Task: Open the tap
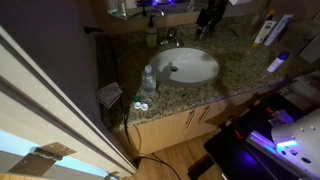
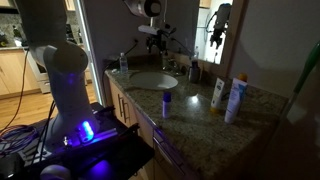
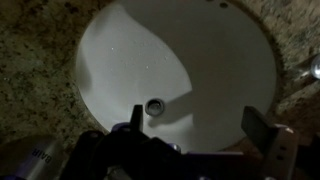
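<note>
Hovering above the white basin (image 3: 180, 60), the gripper (image 3: 195, 140) shows its fingers spread wide with nothing between them, so I take this for the approach step: the handle is not yet touched. On the near side of the granite table (image 1: 240, 70), a clear plastic bottle (image 1: 148, 82) stands just beside the basin's rim. Farther back, behind the basin and close to the wall, sits the tap (image 1: 172, 40), small and chrome, with a black-topped soap bottle (image 1: 151, 35) to its left. The next move, I'd judge, calls for carrying the gripper to the far rim, lining it up with the handle and nudging it open. Which way the handle turns I cannot make out. The room is dim, the tap looks tiny, and in the wrist view only a shiny glint (image 3: 314, 68) at the right edge may be part of it.
</note>
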